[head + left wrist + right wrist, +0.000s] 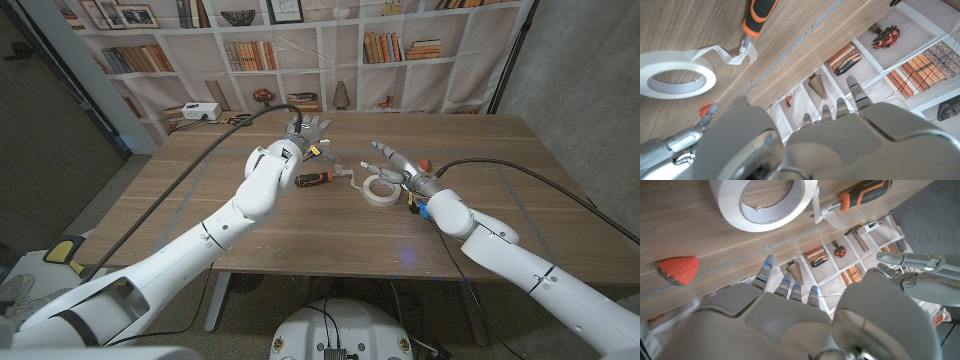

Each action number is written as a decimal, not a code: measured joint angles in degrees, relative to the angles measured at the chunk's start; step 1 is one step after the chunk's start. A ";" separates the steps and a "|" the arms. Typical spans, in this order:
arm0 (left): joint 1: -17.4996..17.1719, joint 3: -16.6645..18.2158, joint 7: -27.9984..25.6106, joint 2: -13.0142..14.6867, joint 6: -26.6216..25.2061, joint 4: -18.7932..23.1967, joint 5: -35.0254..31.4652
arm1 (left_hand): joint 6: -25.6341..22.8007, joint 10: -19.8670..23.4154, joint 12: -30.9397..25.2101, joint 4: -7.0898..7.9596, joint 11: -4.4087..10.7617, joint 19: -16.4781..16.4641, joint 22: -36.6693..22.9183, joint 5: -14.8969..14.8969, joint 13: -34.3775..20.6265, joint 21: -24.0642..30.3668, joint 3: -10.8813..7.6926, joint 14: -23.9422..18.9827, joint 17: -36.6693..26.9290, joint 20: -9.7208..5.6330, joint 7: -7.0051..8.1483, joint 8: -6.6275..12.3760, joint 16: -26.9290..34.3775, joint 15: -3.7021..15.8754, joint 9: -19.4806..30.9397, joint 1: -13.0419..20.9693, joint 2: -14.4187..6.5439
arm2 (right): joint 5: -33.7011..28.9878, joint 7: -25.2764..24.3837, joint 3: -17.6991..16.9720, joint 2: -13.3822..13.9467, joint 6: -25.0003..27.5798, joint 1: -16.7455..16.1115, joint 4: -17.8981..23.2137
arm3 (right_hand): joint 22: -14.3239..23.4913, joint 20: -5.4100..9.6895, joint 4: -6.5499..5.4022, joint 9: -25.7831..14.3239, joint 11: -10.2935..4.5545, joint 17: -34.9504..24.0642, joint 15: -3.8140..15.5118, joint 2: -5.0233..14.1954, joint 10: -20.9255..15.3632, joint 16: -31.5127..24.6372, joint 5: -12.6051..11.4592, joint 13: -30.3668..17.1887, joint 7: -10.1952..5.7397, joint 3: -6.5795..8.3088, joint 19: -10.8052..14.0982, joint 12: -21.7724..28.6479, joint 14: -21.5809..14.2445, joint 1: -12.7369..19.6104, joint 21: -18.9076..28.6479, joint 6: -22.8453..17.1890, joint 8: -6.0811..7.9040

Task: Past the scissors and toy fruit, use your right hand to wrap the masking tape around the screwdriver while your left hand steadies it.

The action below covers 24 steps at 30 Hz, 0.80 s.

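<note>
Here we find the screwdriver [314,178] lying on the wooden table [300,235], about midway along its width and toward the far edge, its orange-and-black handle pointing to the left edge and its shaft to the right edge, so its long axis runs roughly parallel to the far edge. A loose strip from the masking tape [381,190] reaches across to the shaft and appears stuck there; the roll itself lies flat just beside the tip, on the right.

Our left hand [305,135] hovers beyond the screwdriver, toward the far edge, with fingers spread and nothing held. Our right hand [398,165] is likewise open and empty, fingers extended, poised just beyond the roll toward the right edge. A red toy strawberry [679,270] sits close to the right hand.

We judge that each hand is nearer its own target: the left must drop onto the handle, the right must come down onto the roll, and winding will run across the shaft's axis.
</note>
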State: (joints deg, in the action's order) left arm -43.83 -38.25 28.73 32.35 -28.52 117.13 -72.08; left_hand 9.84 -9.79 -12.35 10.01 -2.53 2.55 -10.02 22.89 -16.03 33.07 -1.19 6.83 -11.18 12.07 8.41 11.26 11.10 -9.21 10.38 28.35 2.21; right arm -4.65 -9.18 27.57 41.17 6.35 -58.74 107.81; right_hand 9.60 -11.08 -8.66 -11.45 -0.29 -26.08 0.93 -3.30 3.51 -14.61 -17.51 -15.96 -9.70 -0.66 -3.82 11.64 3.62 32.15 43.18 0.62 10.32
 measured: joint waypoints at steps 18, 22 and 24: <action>-9.64 14.49 -26.55 0.45 15.69 -3.29 32.60 | 0.12 0.30 -0.64 -0.60 1.54 3.59 0.01 -3.00 3.46 -4.79 2.02 -0.35 0.53 0.01 2.38 0.22 0.00 0.21 -0.27 -6.89 -3.56 | 16.10 0.28 -4.15 -6.78 -23.76 0.53 -9.48 | 0.00 1.27 0.60 0.53 -0.34 2.23 -0.22 -0.05 -1.88 0.21 -0.51 1.24 0.92 -1.08 3.13 0.28 -1.52 -1.29 -1.04 -3.62 1.17; -9.64 14.49 -27.06 0.45 20.74 -3.29 40.30 | 0.21 -0.19 0.07 -0.60 2.03 6.62 0.01 -3.45 4.52 -7.18 2.02 2.11 0.80 -0.44 2.66 -0.04 -0.74 0.83 -0.53 -9.17 -5.89 | 20.24 1.62 -4.66 -8.29 -27.13 1.03 -11.21 | 0.01 3.23 0.60 0.53 -0.23 3.10 0.10 0.27 -2.72 0.43 -0.73 1.74 0.91 -1.08 4.65 0.28 -2.40 -1.56 -1.13 -4.44 1.17; -10.23 17.11 -26.43 0.47 24.03 -8.39 45.54 | 0.21 -0.08 0.29 -0.59 2.14 7.45 0.01 -3.45 4.81 -7.87 2.22 2.73 0.79 -1.31 2.66 -0.26 -0.74 1.45 -0.53 -9.63 -6.80 | 21.74 2.18 -4.81 -8.82 -28.02 1.19 -11.91 | 0.01 4.12 0.61 0.53 -0.23 3.43 0.10 0.65 -2.71 0.43 -0.73 1.86 1.10 -1.08 4.68 0.28 -2.40 -1.48 -1.49 -4.62 1.17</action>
State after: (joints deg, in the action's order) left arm -54.06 -21.14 2.29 32.82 -4.49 108.75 -26.54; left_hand 10.05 -9.87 -12.06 9.41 -0.39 10.00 -10.01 19.44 -11.22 25.20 1.03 9.56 -10.39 10.76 11.07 10.99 10.36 -7.75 9.85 18.72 -4.59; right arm 17.09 -7.00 22.76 32.35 -21.67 -57.55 95.90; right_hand 9.61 -6.96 -8.05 -10.91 -0.52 -22.64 1.03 -2.65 0.79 -14.18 -18.24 -14.09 -8.60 -1.74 0.86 11.92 1.22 30.68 41.69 -4.01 11.49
